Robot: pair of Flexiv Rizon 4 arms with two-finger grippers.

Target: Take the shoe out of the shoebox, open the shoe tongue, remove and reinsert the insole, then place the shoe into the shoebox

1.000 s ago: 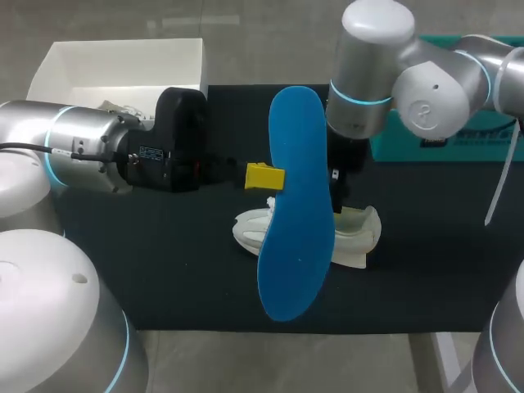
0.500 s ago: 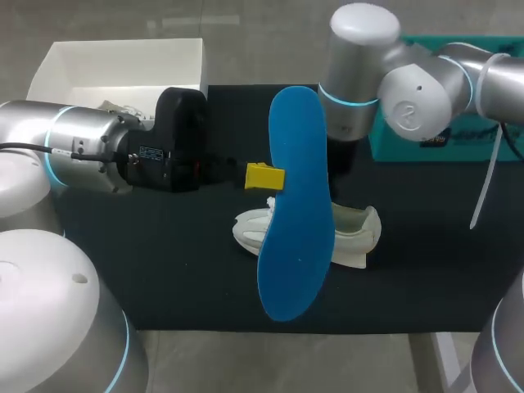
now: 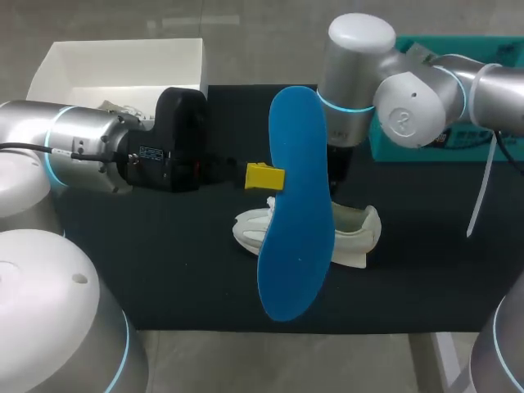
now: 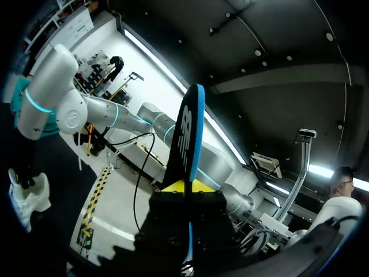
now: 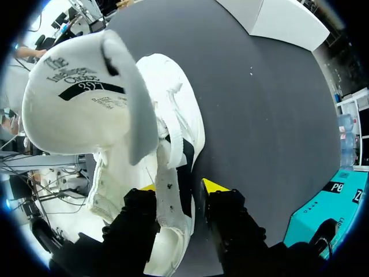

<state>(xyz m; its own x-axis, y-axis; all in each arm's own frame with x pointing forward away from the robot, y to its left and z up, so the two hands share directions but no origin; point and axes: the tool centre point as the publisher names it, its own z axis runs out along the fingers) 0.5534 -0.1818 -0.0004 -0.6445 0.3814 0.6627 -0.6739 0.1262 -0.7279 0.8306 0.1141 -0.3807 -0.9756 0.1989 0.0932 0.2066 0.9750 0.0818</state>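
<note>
The blue insole (image 3: pixel 295 246) is held with its broad face up above the middle of the black desk (image 3: pixel 164 270). It is clamped at one long edge by the left jaws, which are closed tight on it. In the left wrist view it is seen edge-on, standing straight out ahead of the jaws. The left arm (image 3: pixel 82 147) is stretched level across the desk's left half.

The white shoe (image 3: pixel 356 237) is laid on its sole near the desk's middle, partly hidden behind the insole in the head view. It is kept well apart from every desk edge. A broad strip of bare desk is seen between the shoe and the right edge, and another along the near edge.

The right arm (image 3: pixel 409 98) is hung over the shoe's far side. In the right wrist view the tongue (image 5: pixel 86 109) is seen folded out and forward. The shoe's eyeleted edge is placed between the right jaws, which are set a little apart. Whether that edge is pinched from both sides cannot be told.

The white shoebox (image 3: pixel 190 61) is set at the far left corner, beyond the left arm and well apart from the shoe. A teal box (image 3: pixel 385 149) is seen at the far right edge, behind the right arm.
</note>
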